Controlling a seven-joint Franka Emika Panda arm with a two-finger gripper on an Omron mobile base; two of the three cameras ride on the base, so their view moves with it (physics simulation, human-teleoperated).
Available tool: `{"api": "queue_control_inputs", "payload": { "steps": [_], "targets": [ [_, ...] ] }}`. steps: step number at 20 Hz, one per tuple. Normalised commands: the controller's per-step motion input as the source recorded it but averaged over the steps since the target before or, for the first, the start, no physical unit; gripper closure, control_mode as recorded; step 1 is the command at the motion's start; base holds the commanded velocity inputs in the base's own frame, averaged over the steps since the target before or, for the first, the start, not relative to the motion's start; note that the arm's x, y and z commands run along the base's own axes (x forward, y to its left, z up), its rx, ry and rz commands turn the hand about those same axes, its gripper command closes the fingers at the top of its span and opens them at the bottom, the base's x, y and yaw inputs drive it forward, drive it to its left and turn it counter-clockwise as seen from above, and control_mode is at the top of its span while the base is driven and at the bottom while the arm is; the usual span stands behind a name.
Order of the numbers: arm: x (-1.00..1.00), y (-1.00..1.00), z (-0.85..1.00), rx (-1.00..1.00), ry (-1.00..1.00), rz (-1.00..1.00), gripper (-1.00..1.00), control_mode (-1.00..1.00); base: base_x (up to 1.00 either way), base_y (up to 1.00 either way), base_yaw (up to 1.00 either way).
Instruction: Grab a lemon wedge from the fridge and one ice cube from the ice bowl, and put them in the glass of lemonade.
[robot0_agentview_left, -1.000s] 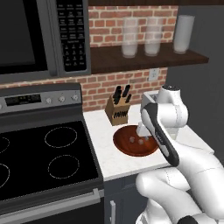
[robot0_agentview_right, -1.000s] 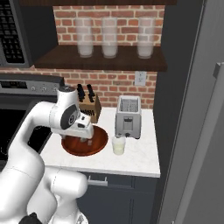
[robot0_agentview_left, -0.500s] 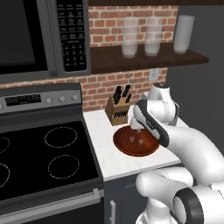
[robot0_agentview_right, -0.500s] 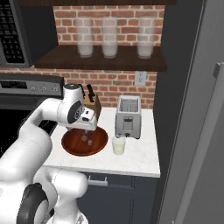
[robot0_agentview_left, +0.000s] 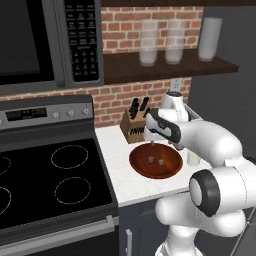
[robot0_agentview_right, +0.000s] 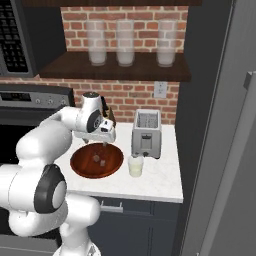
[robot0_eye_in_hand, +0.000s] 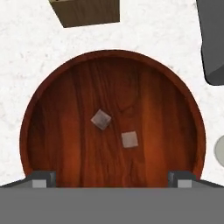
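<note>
The ice bowl (robot0_eye_in_hand: 153, 100), wide and reddish-brown, lies right under my hand with two ice cubes in it, one (robot0_eye_in_hand: 101, 119) left of centre and the other (robot0_eye_in_hand: 130, 139) just right of it. My gripper (robot0_eye_in_hand: 111, 179) hangs open above the bowl's near side, nothing between its fingers. From the base it hovers (robot0_agentview_left: 152, 144) over the bowl (robot0_agentview_left: 172, 167), also from the right (robot0_agentview_right: 105, 143). The glass of lemonade (robot0_agentview_right: 135, 166) stands just right of the bowl (robot0_agentview_right: 82, 167). The fridge (robot0_agentview_right: 210, 125) rises dark grey at the right. The lemon wedge is out of view.
A wooden knife block (robot0_agentview_left: 134, 127) stands behind the bowl against the brick wall. A toaster (robot0_agentview_right: 146, 134) sits behind the glass. The black stove top (robot0_agentview_left: 50, 180) lies to the left, a microwave (robot0_agentview_left: 45, 40) above it. Frosted jars (robot0_agentview_left: 157, 42) line the shelf.
The arm has swung in and reached further over the bowl, so the gripper now hangs above the cubes. The jaws stayed open. Bowl, cubes and glass have not moved.
</note>
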Motion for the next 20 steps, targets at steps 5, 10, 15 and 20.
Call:
{"api": "queue_control_inputs", "payload": {
  "steps": [5, 10, 15, 20],
  "targets": [
    [0.07, 0.00, -0.63, 0.00, 0.18, 0.00, -1.00, -1.00, 0.00, 0.00, 0.00],
    [0.04, 0.00, -0.84, 0.00, 0.22, 0.00, -1.00, -1.00, 0.00, 0.00, 0.00],
    [0.08, 0.00, -0.44, 0.00, 0.10, 0.03, -1.00, -1.00, 0.00, 0.00, 0.00],
    [0.19, 0.00, -0.09, 0.00, 0.07, 0.12, -1.00, -1.00, 0.00, 0.00, 0.00]
  ]
}}
